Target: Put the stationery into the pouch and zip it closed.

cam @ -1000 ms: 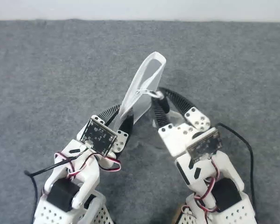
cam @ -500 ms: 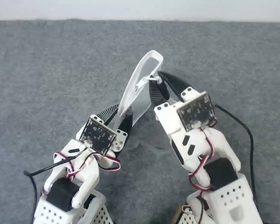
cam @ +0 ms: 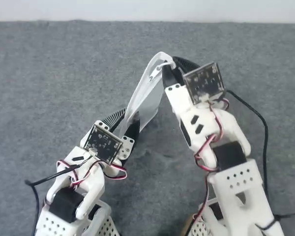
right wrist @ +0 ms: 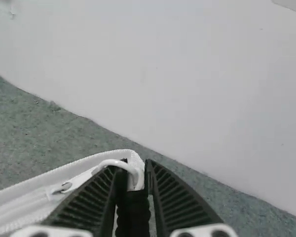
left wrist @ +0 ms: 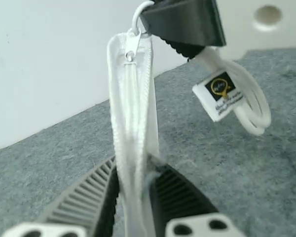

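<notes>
White, thin fabric: the pouch (cam: 143, 101) is off the table, stretched as a slanted strip between the two grippers, with its zip edge turned up. Its lower end is at the left gripper (cam: 127, 124) and its upper end is at the right gripper (cam: 167, 67), farther from the arm bases.

In the left wrist view the zipper (left wrist: 134, 128) runs straight up the pouch (left wrist: 138, 148) from between that arm's ribbed black fingers (left wrist: 177, 195). The small metal slider (left wrist: 130, 52) sits close to the upper end. Below it the teeth lie meshed down to the left gripper (left wrist: 135, 185), which is clamped on the pouch's lower end.

A white pull ring (left wrist: 138, 14) hangs from the slider. The right gripper is pinched on this ring, and in its own wrist view the pull ring (right wrist: 119, 165) curves between the tips of the right gripper (right wrist: 135, 170), with the pouch's zip edge (right wrist: 49, 190) trailing away to one side.

Just beside the pouch's upper end dangle a white cord loop (left wrist: 251, 111) and a small white label (left wrist: 220, 96) with dark print — both clear of the table.

Under it all lies the grey felt-like table cover (cam: 49, 73), and a pale wall (right wrist: 187, 74) rises at its far edge. Red, black and white wires (cam: 88, 172) loop over the left arm's wrist, and a black cable (cam: 258, 142) trails beside the right arm.
</notes>
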### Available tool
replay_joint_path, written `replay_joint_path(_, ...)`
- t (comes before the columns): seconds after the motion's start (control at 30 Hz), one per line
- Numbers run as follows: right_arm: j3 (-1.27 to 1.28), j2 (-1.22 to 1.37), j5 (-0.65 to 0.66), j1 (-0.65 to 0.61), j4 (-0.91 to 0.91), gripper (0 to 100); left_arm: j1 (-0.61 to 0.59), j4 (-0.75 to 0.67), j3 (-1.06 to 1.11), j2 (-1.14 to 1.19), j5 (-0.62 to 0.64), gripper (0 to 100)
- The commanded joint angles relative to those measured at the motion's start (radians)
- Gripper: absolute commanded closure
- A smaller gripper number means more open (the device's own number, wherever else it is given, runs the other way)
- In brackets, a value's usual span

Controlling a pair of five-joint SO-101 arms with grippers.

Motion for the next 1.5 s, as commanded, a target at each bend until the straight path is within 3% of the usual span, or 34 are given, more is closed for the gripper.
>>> replay_joint_path(0.0,-0.117,0.015,-0.012,0.073,-0.035,99.1,-0.018,0.011,-0.001,-0.018,-0.002,99)
replay_joint_path(0.77,-0.407,0.435,-0.005,0.243,-0.035,99.1,-0.018,0.011,-0.001,-0.018,-0.002,99)
replay_joint_path(1.17,-0.405,0.461,-0.005,0.257,-0.021,99.1,-0.018,0.011,-0.001,-0.018,-0.002,99)
replay_joint_path(1.27,-0.419,0.449,-0.005,0.251,0.062,98.7,-0.018,0.011,-0.001,-0.018,-0.002,99)
replay_joint_path(1.47,-0.448,0.355,-0.005,0.197,0.257,84.6,-0.018,0.011,-0.001,-0.018,0.0,99)
